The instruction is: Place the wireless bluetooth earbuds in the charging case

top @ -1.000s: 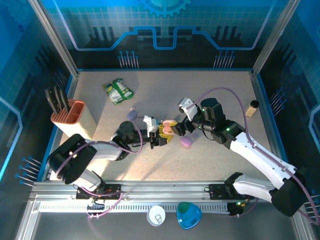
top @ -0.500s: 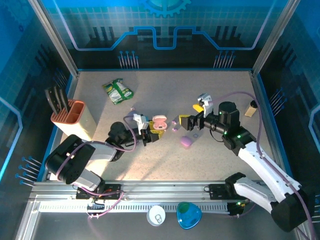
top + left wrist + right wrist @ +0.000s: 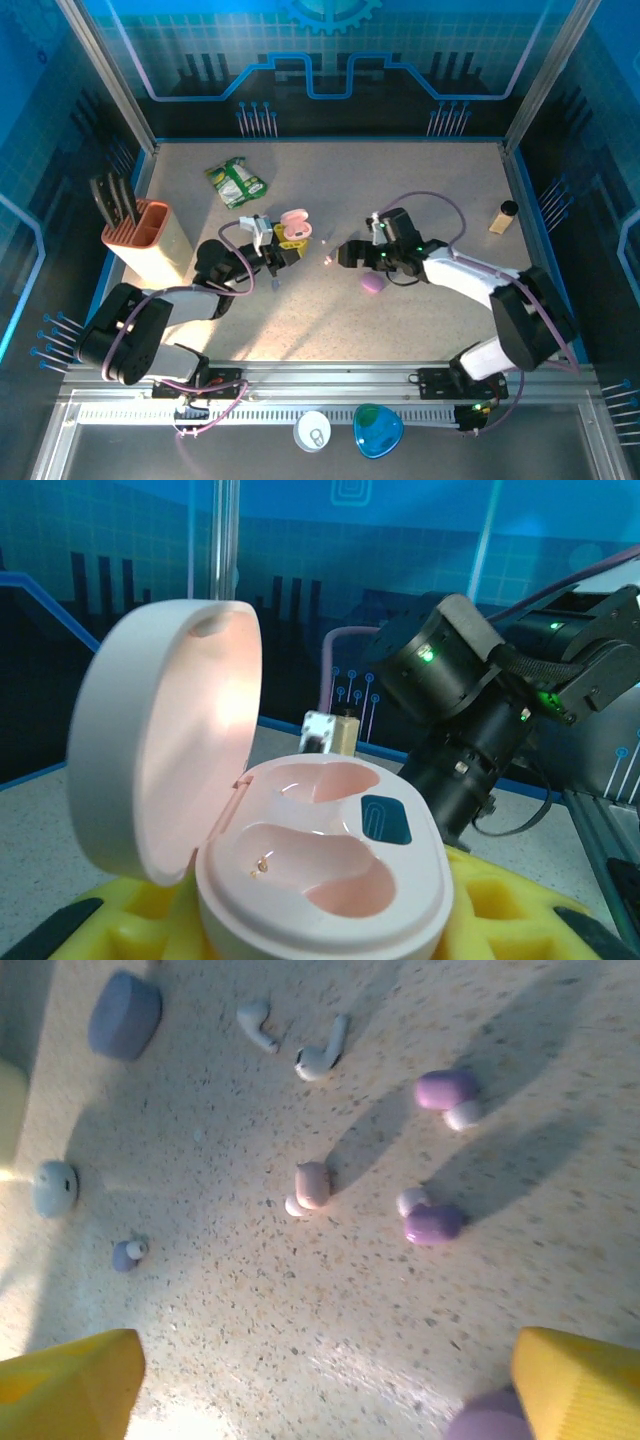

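A cream knife block [image 3: 150,240] with an orange top stands at the table's [image 3: 450,180] left edge, a green snack packet [image 3: 236,182] lying farther back. A dark-capped bottle [image 3: 503,216] sits near the right edge, and 2 pieces, a white disc [image 3: 313,431] and a blue teardrop shape [image 3: 378,430], sit side by side below the front rail [image 3: 330,375].

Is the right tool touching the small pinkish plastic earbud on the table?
Apart. In the right wrist view the small pinkish plastic earbud lies with bare table between it and the open right tool.
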`<state>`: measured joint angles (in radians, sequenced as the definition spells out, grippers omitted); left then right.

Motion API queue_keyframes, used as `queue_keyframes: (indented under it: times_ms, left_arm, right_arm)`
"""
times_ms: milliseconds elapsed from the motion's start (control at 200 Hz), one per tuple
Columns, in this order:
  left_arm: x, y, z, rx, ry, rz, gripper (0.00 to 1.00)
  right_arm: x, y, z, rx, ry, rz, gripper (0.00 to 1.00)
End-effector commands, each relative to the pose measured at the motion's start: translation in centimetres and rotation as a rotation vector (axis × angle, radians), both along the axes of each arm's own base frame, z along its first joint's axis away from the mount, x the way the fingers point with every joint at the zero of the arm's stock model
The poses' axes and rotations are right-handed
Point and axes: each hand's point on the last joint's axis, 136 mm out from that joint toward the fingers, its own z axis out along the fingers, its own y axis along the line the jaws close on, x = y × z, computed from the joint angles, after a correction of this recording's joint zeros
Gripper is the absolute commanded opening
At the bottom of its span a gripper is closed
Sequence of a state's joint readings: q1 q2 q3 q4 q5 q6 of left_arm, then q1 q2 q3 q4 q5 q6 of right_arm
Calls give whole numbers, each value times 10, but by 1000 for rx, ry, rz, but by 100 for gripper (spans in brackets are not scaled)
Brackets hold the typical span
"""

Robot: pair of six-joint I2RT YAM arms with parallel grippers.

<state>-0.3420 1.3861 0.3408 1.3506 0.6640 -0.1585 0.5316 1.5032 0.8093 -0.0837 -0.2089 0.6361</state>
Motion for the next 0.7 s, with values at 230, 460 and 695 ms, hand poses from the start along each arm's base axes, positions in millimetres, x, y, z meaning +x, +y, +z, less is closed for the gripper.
queue_keyframes:
  times_ms: [230,460,695]
  left_arm:
    - [-11,10,18,5,-96,14,31]
    - [-12,12,21,25,-109,23,31]
    - [-10,10,18,31,-101,15,31]
  right_arm:
    - [37,53,-13,64,25,-4,81]
    - [44,67,-34,50,100,-15,53]
    - [44,68,-49,38,149,-29,52]
